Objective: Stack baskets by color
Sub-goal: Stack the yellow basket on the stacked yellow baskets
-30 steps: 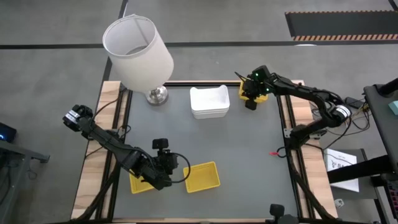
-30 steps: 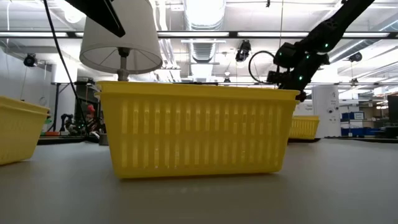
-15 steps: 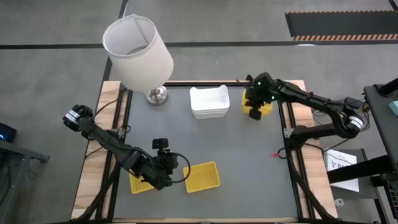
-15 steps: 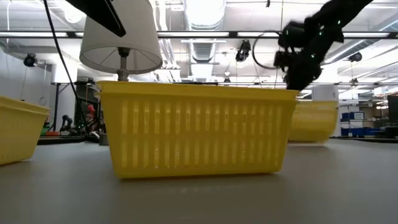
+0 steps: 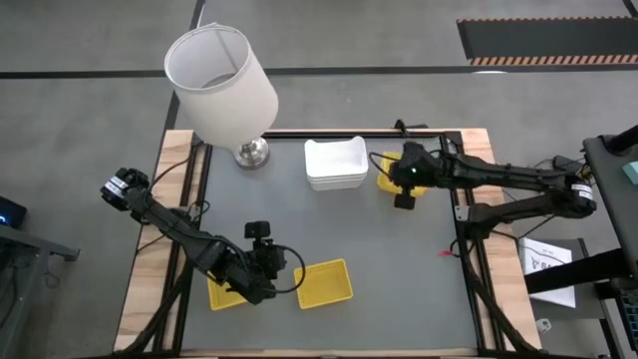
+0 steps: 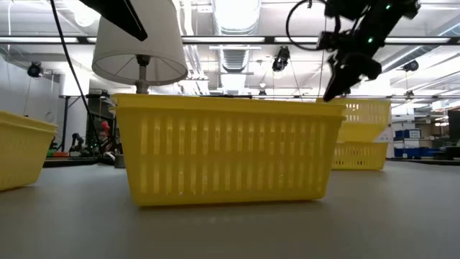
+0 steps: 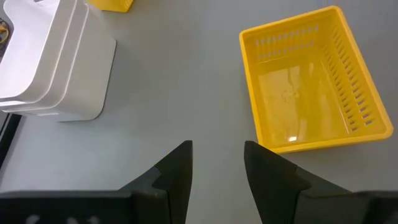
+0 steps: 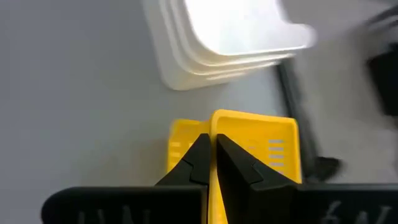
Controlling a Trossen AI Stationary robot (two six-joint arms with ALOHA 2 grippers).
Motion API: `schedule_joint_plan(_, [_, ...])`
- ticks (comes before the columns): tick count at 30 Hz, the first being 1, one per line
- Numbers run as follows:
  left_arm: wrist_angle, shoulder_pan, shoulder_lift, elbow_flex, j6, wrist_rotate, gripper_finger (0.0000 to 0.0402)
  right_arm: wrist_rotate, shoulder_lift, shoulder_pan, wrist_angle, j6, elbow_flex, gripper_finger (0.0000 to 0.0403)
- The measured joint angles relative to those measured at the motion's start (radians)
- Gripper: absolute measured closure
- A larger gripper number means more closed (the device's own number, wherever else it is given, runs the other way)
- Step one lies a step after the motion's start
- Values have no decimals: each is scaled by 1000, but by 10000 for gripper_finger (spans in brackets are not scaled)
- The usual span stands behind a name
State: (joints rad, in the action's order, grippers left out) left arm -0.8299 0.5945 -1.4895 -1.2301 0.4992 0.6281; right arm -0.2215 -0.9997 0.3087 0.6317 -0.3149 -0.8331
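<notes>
Over at the far right of the table, the right gripper (image 5: 403, 191) is pinching the rim of a small bright yellow mesh-sided plastic basket (image 5: 392, 172), jaws squeezed tight on the thin wall, and in the low view that basket (image 6: 361, 112) is hanging tilted above another yellow one (image 6: 358, 155). Just beside it the stack of plain white rectangular plastic baskets (image 5: 335, 164) is sitting nested and tidy.

Near the front edge, the left gripper (image 5: 261, 261) is waiting with its fingers (image 7: 175, 169) partly open, holding nothing, poised between two more yellow baskets: one open basket (image 5: 324, 283) to its right and one (image 5: 223, 295) partly hidden under the arm.

My read: the carried basket is heading for a yellow partner. Doing it well is looking like a matter of levelling the basket, squaring its long sides with the one below, and lowering it straight so the tapered walls nest instead of catching on a corner. A pinch on one wall is letting it swing, so slow and steady is paying off.

Everything is resting on a dark grey mat (image 5: 359, 239) framed by pale wooden boards (image 5: 145, 289). A large white lampshade on a chrome base (image 5: 221, 84) is standing at the far left corner, grey floor (image 5: 80, 120) all round, and bright ceiling lights (image 6: 230, 14) are glowing across the workshop behind.
</notes>
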Motion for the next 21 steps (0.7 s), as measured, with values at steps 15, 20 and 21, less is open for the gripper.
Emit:
schedule_joint_plan(15, [7, 0, 0, 0, -28, 45, 272, -230, -66, -526, 5, 170, -154, 395])
schedule_joint_plan(20, [7, 7, 0, 0, -125, 192, 272, -344, -237, -713, 1, 236, -272, 395])
schedule_joint_plan(21, [7, 10, 0, 0, -152, 248, 272, -355, -275, -741, 3, 243, -305, 395])
